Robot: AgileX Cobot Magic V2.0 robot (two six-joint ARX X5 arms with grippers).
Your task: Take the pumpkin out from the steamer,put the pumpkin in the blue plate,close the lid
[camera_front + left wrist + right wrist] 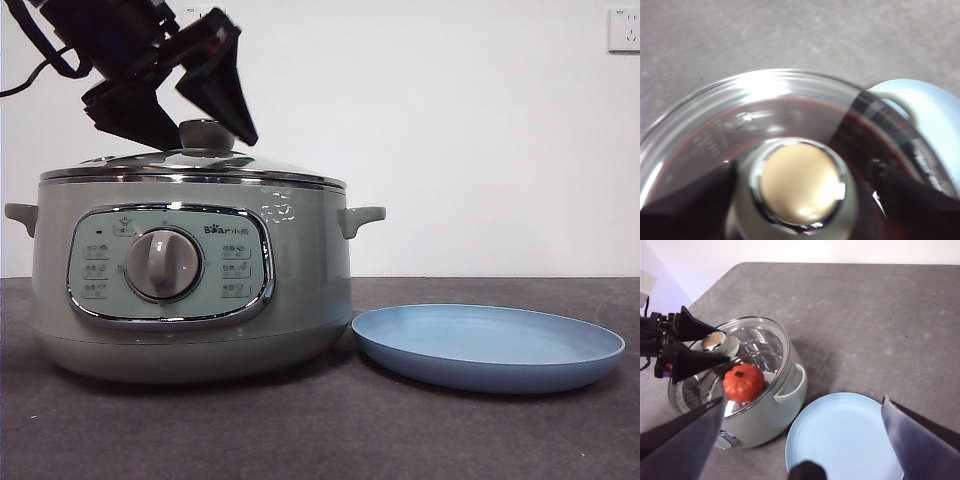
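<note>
Here the left end effector straddles the lid knob, spread, pumpkin half hidden

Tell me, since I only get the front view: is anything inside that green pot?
Observer: Yes. The right wrist view shows an orange pumpkin in the pot, under the glass lid.
Visitor: Has the black pincer grabbed the knob?
Observer: Not yet. The left pincer is open, one jaw on either side of the knob, with gaps showing.
Visitor: And the other arm?
Observer: The right pincer hangs open, high above the blue plate.
</note>
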